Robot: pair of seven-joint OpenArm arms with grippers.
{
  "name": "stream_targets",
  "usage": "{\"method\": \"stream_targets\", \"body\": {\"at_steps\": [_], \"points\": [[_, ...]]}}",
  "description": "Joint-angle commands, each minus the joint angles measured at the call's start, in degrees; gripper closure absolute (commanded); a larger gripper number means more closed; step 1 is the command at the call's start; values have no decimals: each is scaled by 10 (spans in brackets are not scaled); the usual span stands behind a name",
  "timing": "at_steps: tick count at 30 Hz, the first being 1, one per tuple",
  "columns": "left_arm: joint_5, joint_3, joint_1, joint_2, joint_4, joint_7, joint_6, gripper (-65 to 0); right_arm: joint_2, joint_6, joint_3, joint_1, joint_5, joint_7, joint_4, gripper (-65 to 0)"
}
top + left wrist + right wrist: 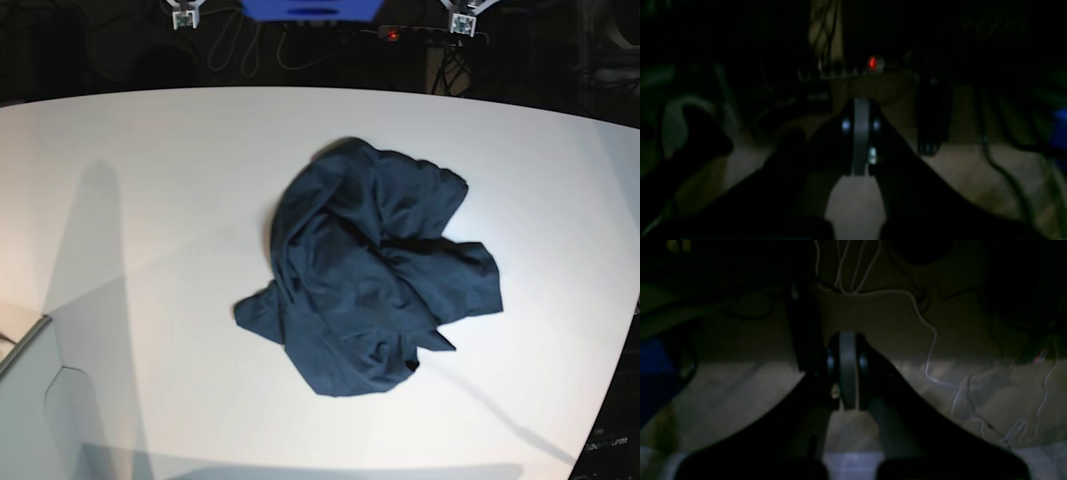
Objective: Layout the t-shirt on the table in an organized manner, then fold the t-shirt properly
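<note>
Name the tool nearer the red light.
The left tool, top right in the base view: the red light glows beside it; the right tool is far off.

The t-shirt [370, 270] is bunched in a heap, so its neck can't be made out, but what looks like a sleeve sticks out on the right. The table [150, 200] runs off the picture on both sides. Both wrist views are too dark and blurry to show much.
</note>
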Motion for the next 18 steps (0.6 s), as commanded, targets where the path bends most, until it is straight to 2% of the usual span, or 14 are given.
{"method": "stream_targets", "body": {"at_steps": [1,5,12,18], "points": [[0,1,24,-1,37,-8,-2,0,0,2,1,-20,0,6,30,0],[-16,-43,74,-1,150,-8,-3,0,1,2,5,-75,0,6,156,0],[-116,-102,129,-7,314,-7,-4,0,13,2,5,-162,-2,6,380,0],[-131,-128,130,-5,407,-7,-4,-1,25,2,5,-192,-3,6,476,0]]}}
